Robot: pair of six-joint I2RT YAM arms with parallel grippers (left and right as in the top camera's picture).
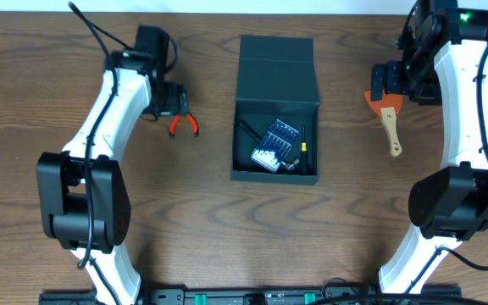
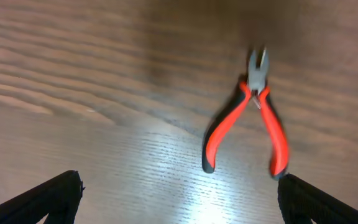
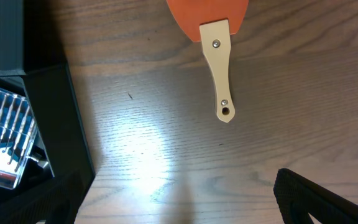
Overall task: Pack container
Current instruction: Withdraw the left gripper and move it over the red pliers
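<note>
As container [image 1: 276,127] sits open, L claw [image 1: 169,103] open over pliers [image 1: 183,124] to its left, R claw [image 1: 393,86] open over scraper [image 1: 390,131] opposite

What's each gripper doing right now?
Left gripper: open, empty, above the pliers.
Right gripper: open, empty, above the scraper.

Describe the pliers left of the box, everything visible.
Small pliers: grey metal nose, red grips with dark ends, spread in a V. They lie flat on the wood table, left of the box, nose toward the far edge, grips toward the robot. Only the table touches them. The open left end effector hovers above, apart. Blur hides whether the nose tips meet.
</note>
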